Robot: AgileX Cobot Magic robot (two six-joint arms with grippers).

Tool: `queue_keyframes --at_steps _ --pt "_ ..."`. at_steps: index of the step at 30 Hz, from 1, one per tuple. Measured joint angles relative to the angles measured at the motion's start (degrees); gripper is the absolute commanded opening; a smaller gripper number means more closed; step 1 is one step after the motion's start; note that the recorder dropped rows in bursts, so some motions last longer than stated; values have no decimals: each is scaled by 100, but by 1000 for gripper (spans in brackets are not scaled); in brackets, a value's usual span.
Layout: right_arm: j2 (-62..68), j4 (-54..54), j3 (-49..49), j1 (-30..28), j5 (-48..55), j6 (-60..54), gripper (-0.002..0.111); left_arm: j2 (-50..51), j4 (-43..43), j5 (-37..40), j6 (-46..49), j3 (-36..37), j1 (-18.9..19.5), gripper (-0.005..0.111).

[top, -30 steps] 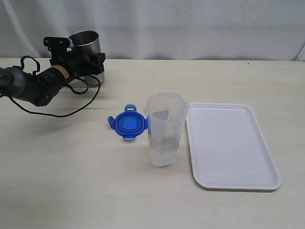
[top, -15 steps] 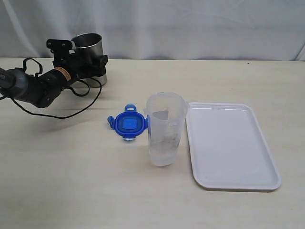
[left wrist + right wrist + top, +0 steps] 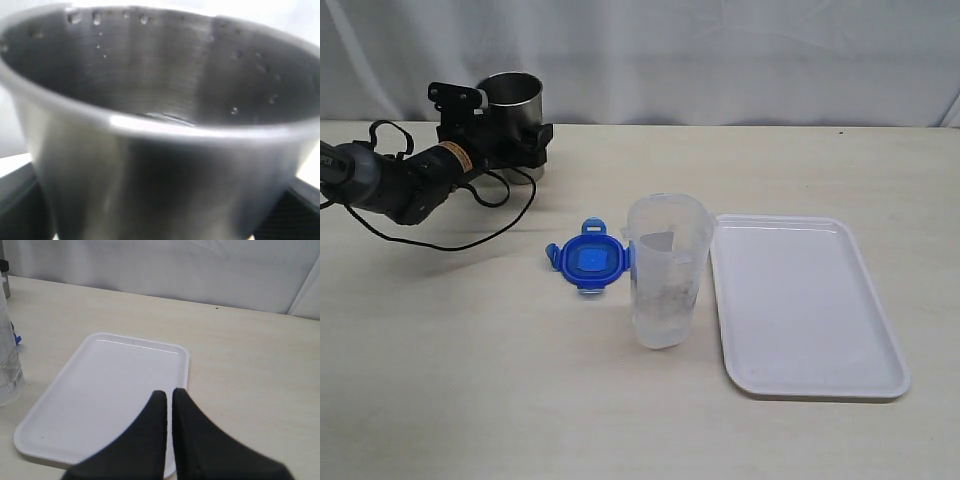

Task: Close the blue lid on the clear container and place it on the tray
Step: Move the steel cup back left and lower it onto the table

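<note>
At the upper left of the exterior view, the left gripper [image 3: 518,148] stands around the lower part of a steel cup [image 3: 512,100], with one finger on each side of its wall. The cup is upright on the table [image 3: 470,380]. The blue lid [image 3: 590,260] lies flat on the table, well apart from these fingers, on the open surface in front of them. Its edge is just beside the clear container [image 3: 665,280], perhaps touching it. The container stands upright with its mouth open, between the lid and the tray [image 3: 800,300]. It is near the long rim of the tray but stands on the table, not on the tray. The right gripper does not appear in this view.

Close before the left wrist camera, the steel cup [image 3: 160,165] fills almost the whole picture. The two black fingers appear only as dark corners at both sides of the cup, standing wide. The picture is blurred, so I cannot tell if they press the wall or only stand next to it.

Seen from the right wrist, the right gripper [image 3: 167,392] has its two black fingers closed together, and nothing is between them. The fingertips overlap the white tray [image 3: 135,342] in the picture, but are still short of it. Past the tray's long rim, well away from the fingertips, a part of the clear container [image 3: 7,365] and a small piece of the blue lid [image 3: 17,338] show at the edge of the picture.
</note>
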Motion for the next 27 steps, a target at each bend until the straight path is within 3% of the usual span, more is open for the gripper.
queue_keyframes --at_steps 20,27 --pt "0 0 0 0 0 0 5 0 42 51 0 0 0 79" --pt "0 0 0 0 0 0 5 0 62 38 -11 0 0 86"
